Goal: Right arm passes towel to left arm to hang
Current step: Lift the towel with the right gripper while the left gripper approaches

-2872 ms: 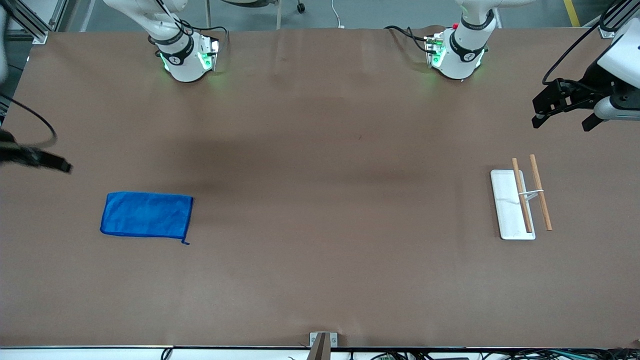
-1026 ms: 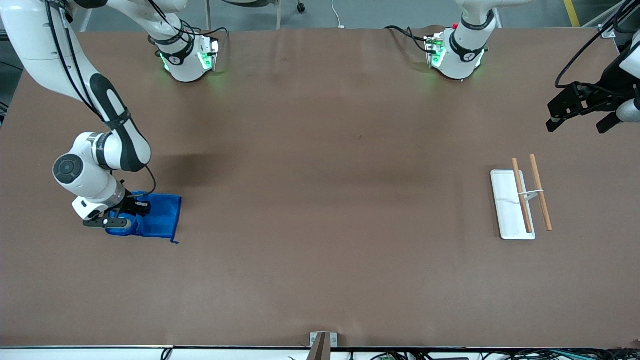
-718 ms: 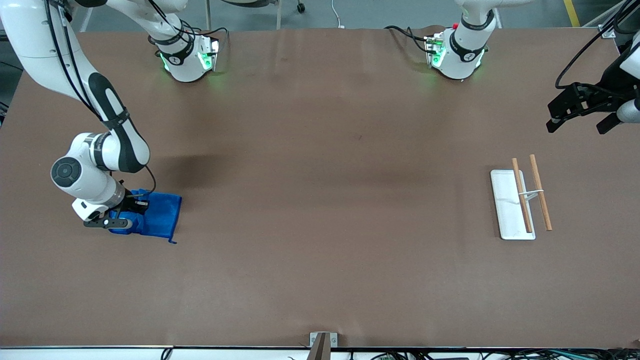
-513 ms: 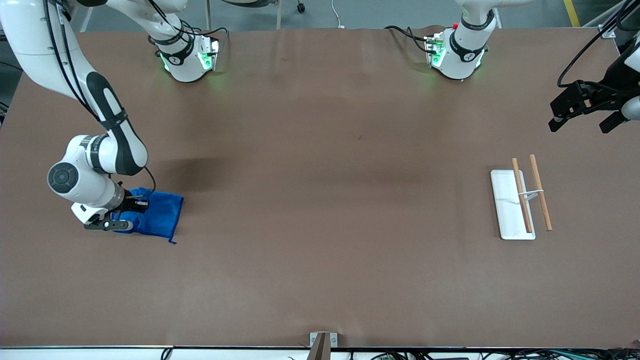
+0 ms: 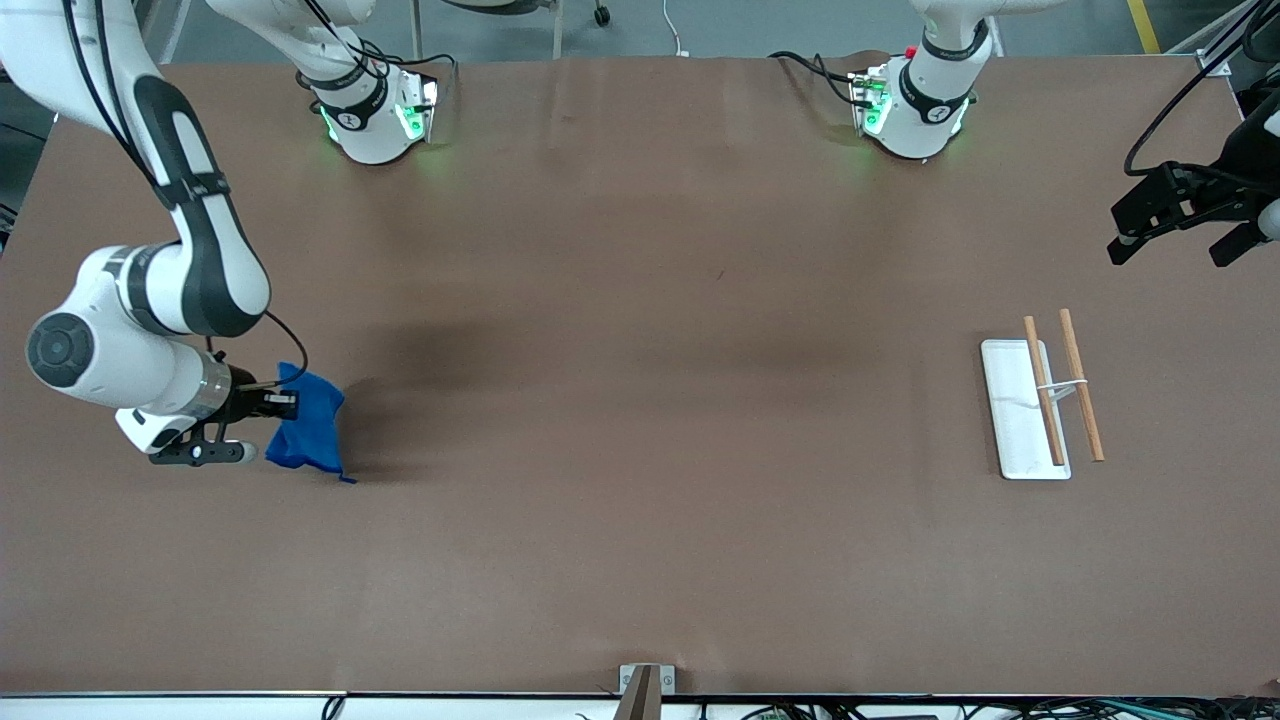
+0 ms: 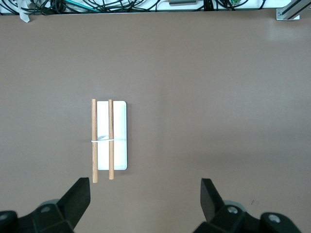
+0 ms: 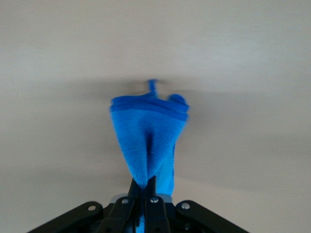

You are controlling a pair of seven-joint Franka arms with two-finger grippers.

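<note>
My right gripper [image 5: 282,403] is shut on one edge of the bright blue towel [image 5: 308,432] at the right arm's end of the table. The towel hangs bunched from the jaws, its lower end with the small loop at or just above the table. In the right wrist view the towel [image 7: 149,141] droops from the closed fingers [image 7: 146,191]. The rack [image 5: 1025,408], a white base with two wooden rails, stands at the left arm's end. My left gripper [image 5: 1180,222] is open and empty, up in the air by the table's edge, away from the rack [image 6: 112,138].
The brown table [image 5: 640,400] carries only the towel and the rack. The arm bases [image 5: 375,110] stand along its edge farthest from the front camera. A metal bracket [image 5: 645,680] sits at the table's nearest edge.
My right arm came in over the flat towel, closed on its edge and has lifted it, so the cloth now hangs bunched. My left gripper has drifted slightly toward the table's end.
</note>
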